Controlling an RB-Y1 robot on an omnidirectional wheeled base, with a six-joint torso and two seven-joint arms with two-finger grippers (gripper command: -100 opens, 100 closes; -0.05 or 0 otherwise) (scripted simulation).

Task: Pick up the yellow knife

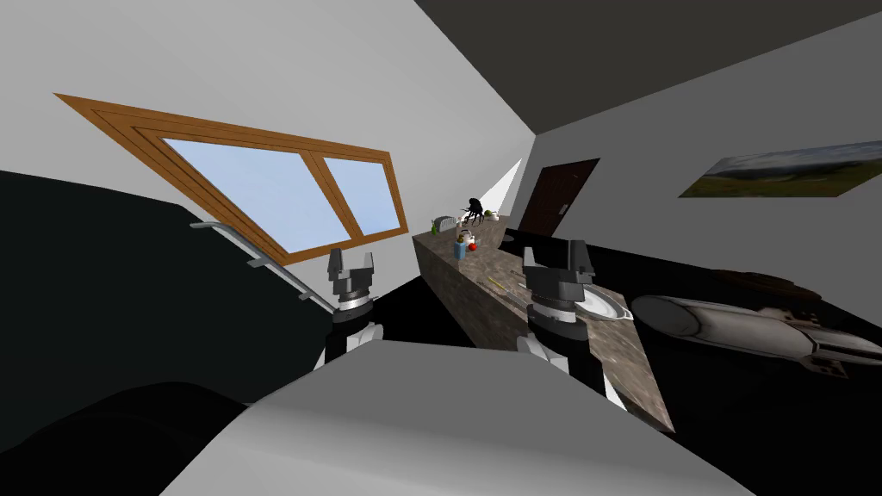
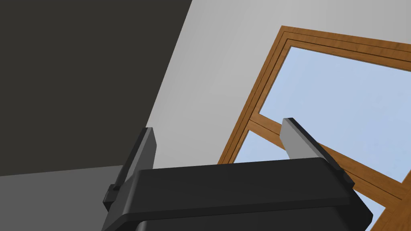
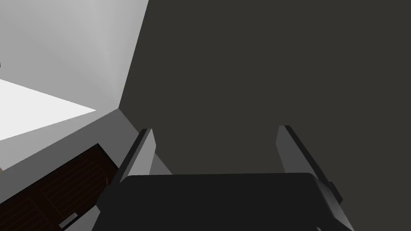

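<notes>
In the head view a thin yellow knife (image 1: 497,282) lies on the speckled brown counter (image 1: 465,297), with a slim grey utensil beside it. My right gripper (image 1: 555,256) is raised above the counter, just right of the knife and apart from it; its fingers (image 3: 141,154) stand open with nothing between them. My left gripper (image 1: 350,261) is held up off the counter's left side, in front of the window, and it is open and empty too, as its fingers (image 2: 145,150) show.
A white plate (image 1: 607,306) lies on the counter below my right gripper. Farther along stand a blue cup (image 1: 460,251), a red apple (image 1: 472,246), a white kettle (image 1: 465,236) and a toaster (image 1: 444,224). A dark door (image 1: 558,200) is beyond.
</notes>
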